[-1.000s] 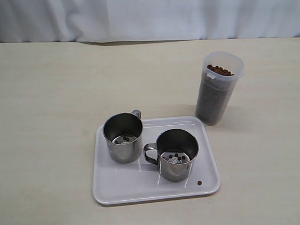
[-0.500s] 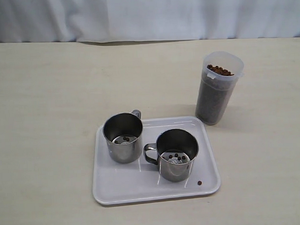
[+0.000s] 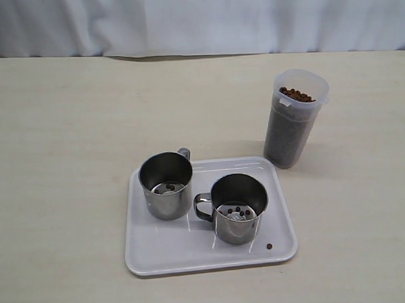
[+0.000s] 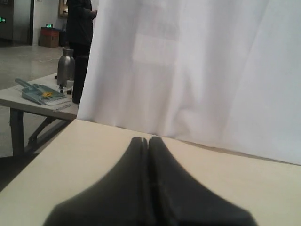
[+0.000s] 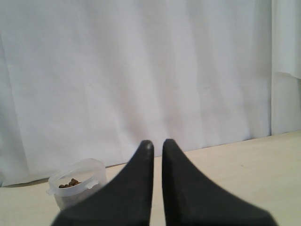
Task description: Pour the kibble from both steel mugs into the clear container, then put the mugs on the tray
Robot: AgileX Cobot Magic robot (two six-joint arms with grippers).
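Observation:
Two steel mugs stand upright on the white tray: one at its back left, the other near the middle. Each holds only a few stray pellets, and one pellet lies loose on the tray's front right corner. Behind the tray to the right stands the clear container, filled almost to the rim with kibble; its rim also shows in the right wrist view. No arm appears in the exterior view. My left gripper is shut and empty. My right gripper holds nothing, its tips a sliver apart.
A white curtain hangs along the table's far edge. In the left wrist view, past the table's side edge, stands another table with a metal flask on it, and a person behind.

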